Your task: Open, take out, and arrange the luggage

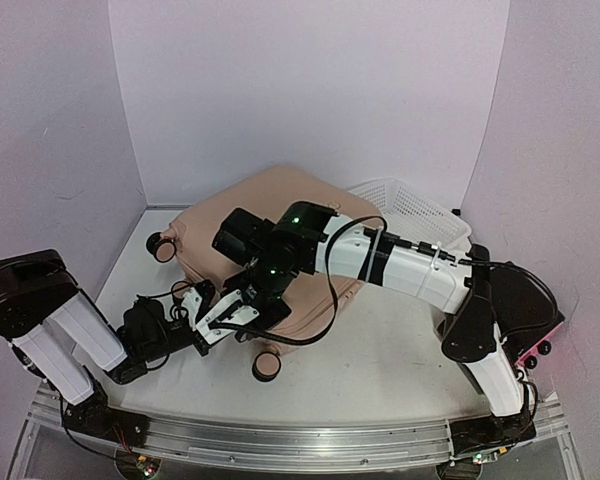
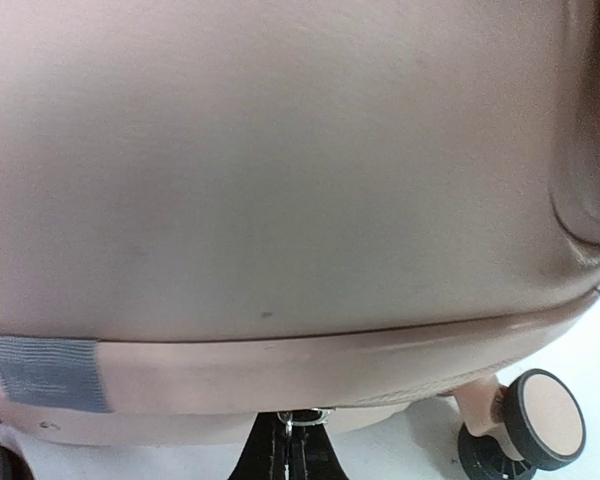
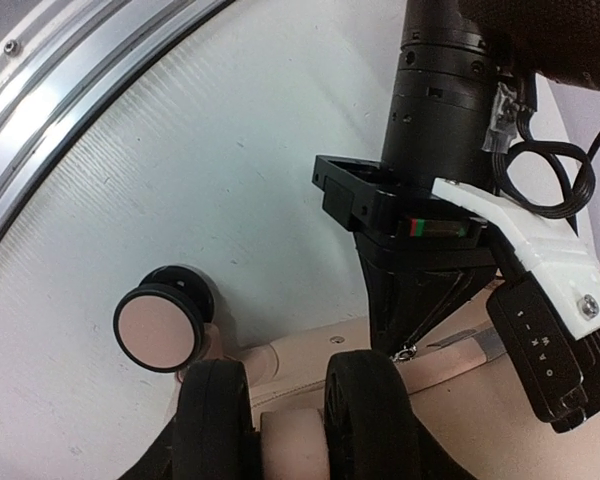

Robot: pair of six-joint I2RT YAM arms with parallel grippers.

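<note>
Bases of both arms sit at the near edge of the table [image 1: 400, 350]. The left arm folds back at its shoulder and runs low and nearly level to the right, so the left tool [image 2: 296, 432] meets the near side of the luggage [image 1: 285, 200]. Its fingers are pressed together on a small metal zipper pull [image 2: 300, 415] at the seam. The right arm climbs to a bent elbow, stretches its white forearm leftward above the shell and turns the wrist down. That sets the right tool [image 3: 290, 385] on the same rim just beside the left one, its two black fingers [image 3: 370, 400] spread with pink shell showing between them. The luggage lies flat and shut in the middle of the table, its long axis running diagonally from near left to far right. Its wheel end faces the left arm, with a near wheel [image 1: 268, 367] and a far-left wheel [image 1: 160, 246]. Just beside its far right corner stands a white mesh basket [image 1: 410, 205].
</note>
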